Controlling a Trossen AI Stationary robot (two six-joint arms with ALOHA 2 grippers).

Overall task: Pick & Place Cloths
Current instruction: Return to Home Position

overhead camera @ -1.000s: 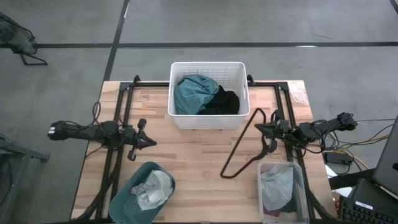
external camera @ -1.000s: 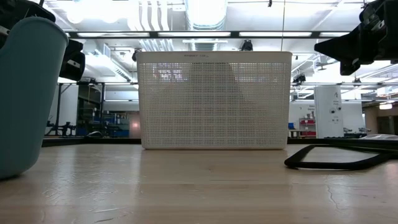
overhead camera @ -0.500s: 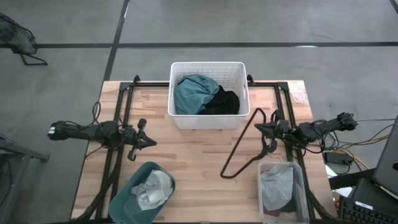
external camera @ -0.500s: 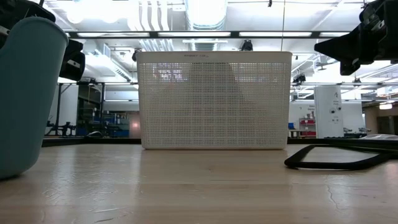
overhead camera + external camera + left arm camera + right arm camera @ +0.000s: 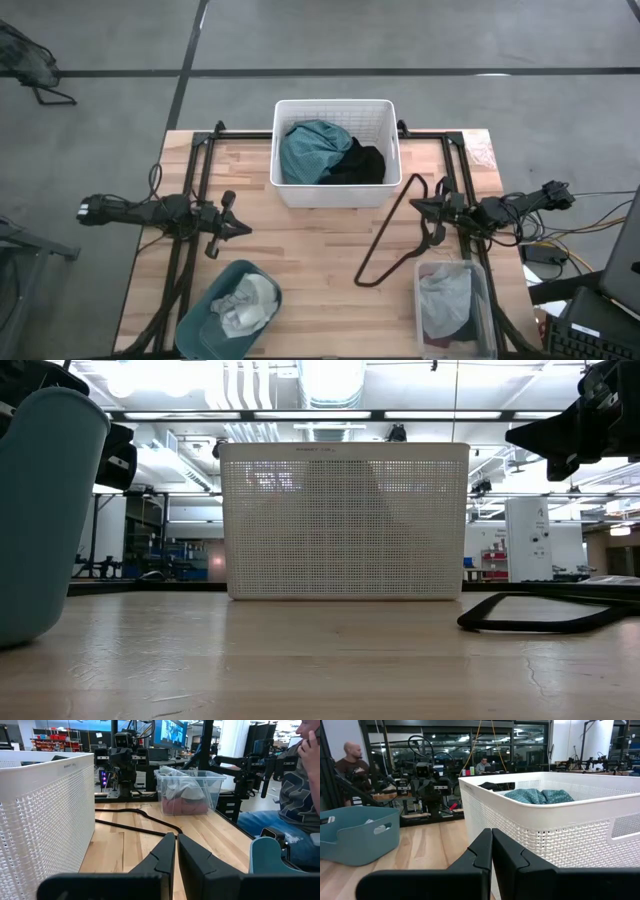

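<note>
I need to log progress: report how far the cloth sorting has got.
Done, it seems: pale cloths lie in the teal bin and the clear box. In hand: nothing; the left claw and right claw are shut and empty, one at each side of the table. Left: a teal cloth and a black cloth in the white basket. A black hanger lies on the table.

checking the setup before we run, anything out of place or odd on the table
One thing: a black clothes hanger lies loose on the table between the white basket and the clear bin, in no container. The cloths all sit inside their containers; nothing looks spilled.
</note>
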